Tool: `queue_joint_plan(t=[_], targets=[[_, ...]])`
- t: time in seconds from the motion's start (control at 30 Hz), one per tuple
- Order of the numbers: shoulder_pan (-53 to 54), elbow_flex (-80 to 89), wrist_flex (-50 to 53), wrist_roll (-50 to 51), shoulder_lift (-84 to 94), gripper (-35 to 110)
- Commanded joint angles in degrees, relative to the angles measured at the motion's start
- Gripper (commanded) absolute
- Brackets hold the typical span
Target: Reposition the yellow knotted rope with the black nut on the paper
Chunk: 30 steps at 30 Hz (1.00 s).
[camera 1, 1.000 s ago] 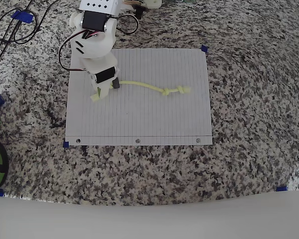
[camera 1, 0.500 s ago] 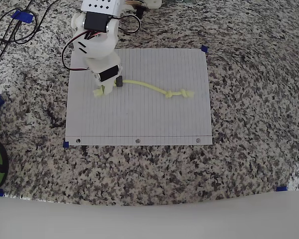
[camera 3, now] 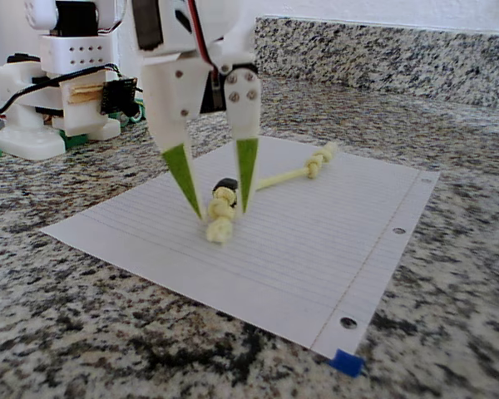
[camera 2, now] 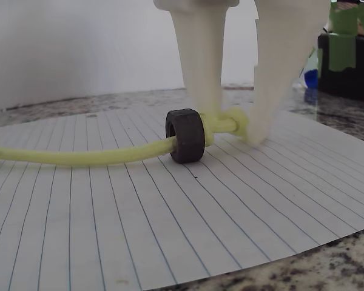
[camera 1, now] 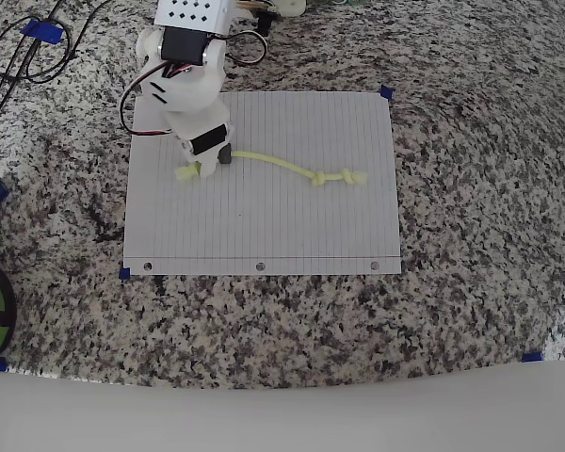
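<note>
So right now I've got the jaws down on the paper, fairly narrow, straddling the knotted end of the yellow rope just past the black nut. In the wrist view one finger touches the knot and the other sits behind the cord, but I honestly can't tell whether they're pinching it or just bracketing it.

My take on doing this bit well: close fully on the knot before dragging anything, keep the tips low so the cord doesn't slip out, and pull slow, since the nut should catch on the knot and come along. The sheet is only taped at the corners, so I'd avoid scraping hard.

In the overhead view the rope lies in the upper half of the paper, long axis roughly left to right, sloping slightly down toward its free knots on the right, nut end at the left
</note>
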Motion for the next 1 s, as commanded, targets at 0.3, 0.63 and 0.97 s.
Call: queue_joint_plan(t=[0.3,0.63,0.97], targets=[[0.2,-1.6,-0.3,0.3,1.5,0],[5.0,1.5,-3.9,7.5,18.8,0],[12.7,17.0,-22.1,35.6,46.7,0]])
